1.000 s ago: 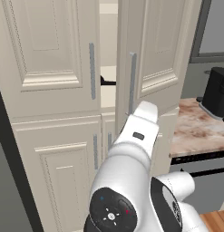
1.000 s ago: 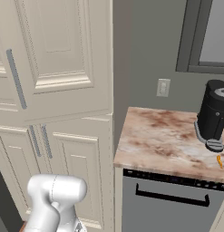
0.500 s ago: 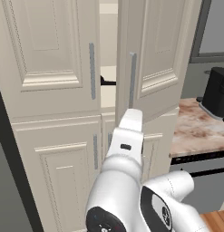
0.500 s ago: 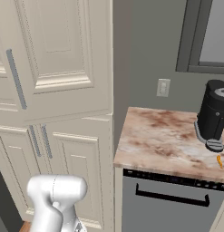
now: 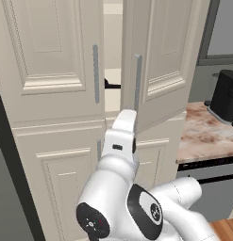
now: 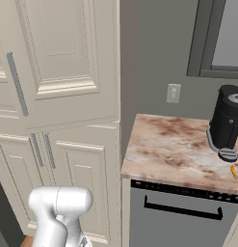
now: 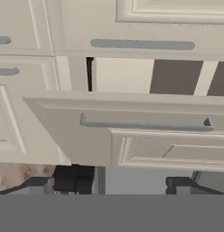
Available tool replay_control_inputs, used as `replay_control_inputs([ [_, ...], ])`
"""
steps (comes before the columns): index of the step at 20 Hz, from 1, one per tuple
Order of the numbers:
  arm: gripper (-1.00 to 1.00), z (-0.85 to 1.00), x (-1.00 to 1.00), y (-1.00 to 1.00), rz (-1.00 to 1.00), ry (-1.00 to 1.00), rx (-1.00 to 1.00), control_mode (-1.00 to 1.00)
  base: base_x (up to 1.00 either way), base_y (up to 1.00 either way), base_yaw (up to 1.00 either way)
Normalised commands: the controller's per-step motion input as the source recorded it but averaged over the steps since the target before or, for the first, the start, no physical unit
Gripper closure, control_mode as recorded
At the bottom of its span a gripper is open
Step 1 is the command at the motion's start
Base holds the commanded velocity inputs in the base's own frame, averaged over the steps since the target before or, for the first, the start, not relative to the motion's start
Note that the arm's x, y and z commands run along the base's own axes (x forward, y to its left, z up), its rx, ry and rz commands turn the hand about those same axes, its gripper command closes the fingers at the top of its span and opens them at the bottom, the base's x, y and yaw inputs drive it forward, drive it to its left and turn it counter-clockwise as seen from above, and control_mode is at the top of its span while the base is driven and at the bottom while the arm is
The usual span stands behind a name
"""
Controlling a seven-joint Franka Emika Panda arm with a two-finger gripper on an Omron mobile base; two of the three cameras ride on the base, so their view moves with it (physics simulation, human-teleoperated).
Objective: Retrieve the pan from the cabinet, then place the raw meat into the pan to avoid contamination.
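The cream cabinet (image 5: 52,52) has its upper right door (image 5: 160,56) ajar. In the gap a thin black handle of the pan (image 5: 113,86) pokes out; the pan's body is hidden inside. In the hand view my gripper (image 7: 109,185) is open, its fingertips (image 7: 41,183) wide apart with nothing between them, a short way back from the ajar door's grey bar handle (image 7: 145,123). The raw meat (image 6: 232,171), a tiny orange piece, lies on the marble counter (image 6: 173,144) beside the black appliance.
A black coffee machine (image 6: 227,120) stands at the counter's right end. A dark dishwasher front (image 6: 183,217) sits under the counter. The lower cabinet doors (image 6: 67,178) are shut. My white arm (image 5: 120,155) rises in front of the cabinet.
The jaws have opened and let go of the door's handle. The hand has drawn back a little to the left. The door stays ajar.
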Motion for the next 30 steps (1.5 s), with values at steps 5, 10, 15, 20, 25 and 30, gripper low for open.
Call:
replay_control_inputs([
  [5,-1.00,0.00,0.35,0.12,-0.07,0.00,-0.04,-1.00,0.00,0.00,0.00],
  [10,-1.00,-0.06,0.39,0.04,-0.05,0.00,-0.02,-1.00,0.00,0.00,0.00],
  [15,-1.00,-0.12,0.39,0.04,-0.05,-0.02,-0.02,-1.00,0.00,0.00,0.00],
  [20,-1.00,-0.16,0.38,0.03,-0.04,-0.03,-0.01,-1.00,0.00,0.00,0.00],
  [25,-1.00,-0.17,0.39,0.03,-0.04,-0.03,-0.01,-1.00,0.00,0.00,0.00],
  [30,-1.00,-0.16,0.37,0.02,-0.04,-0.03,-0.01,-1.00,0.00,0.00,0.00],
])
